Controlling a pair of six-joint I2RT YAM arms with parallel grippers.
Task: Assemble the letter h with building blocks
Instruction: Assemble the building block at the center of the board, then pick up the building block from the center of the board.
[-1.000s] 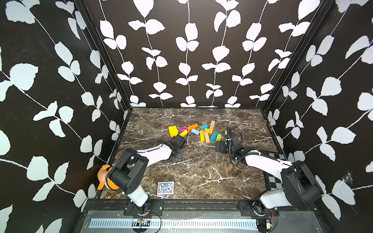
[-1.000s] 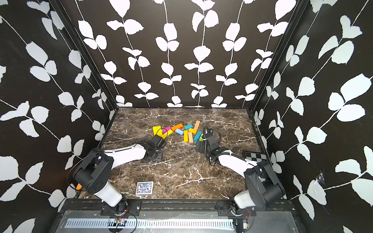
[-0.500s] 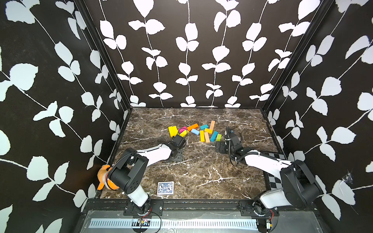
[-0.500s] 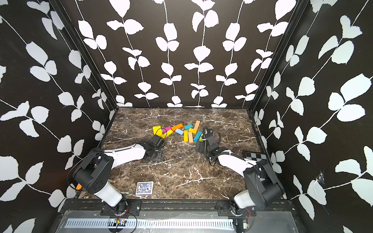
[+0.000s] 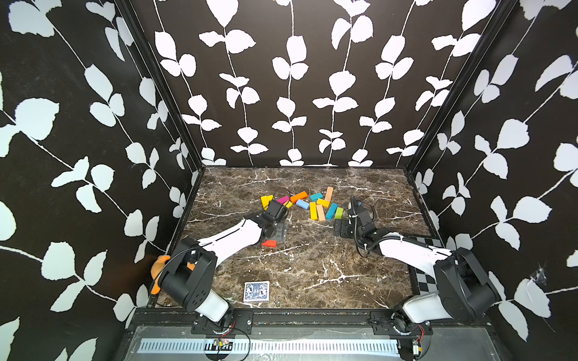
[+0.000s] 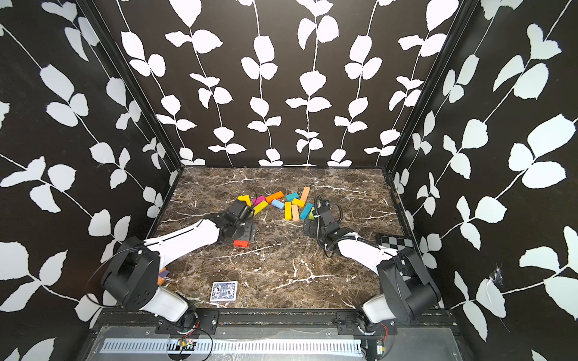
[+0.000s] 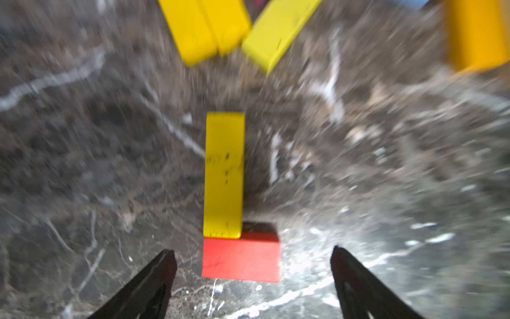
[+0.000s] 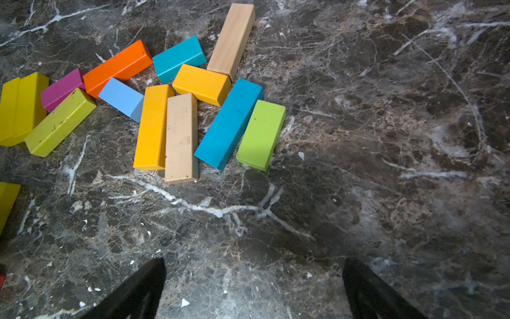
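The h is only just begun. A yellow bar and a red bar lie touching on the tabletop. The left fingers hang wide open over them, holding nothing. The right fingers are open and empty too. The other bars wait in a pile further back. I think two more are needed.

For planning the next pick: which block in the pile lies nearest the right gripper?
The short light-green rectangular block, lying beside the long teal bar; every other block lies farther.
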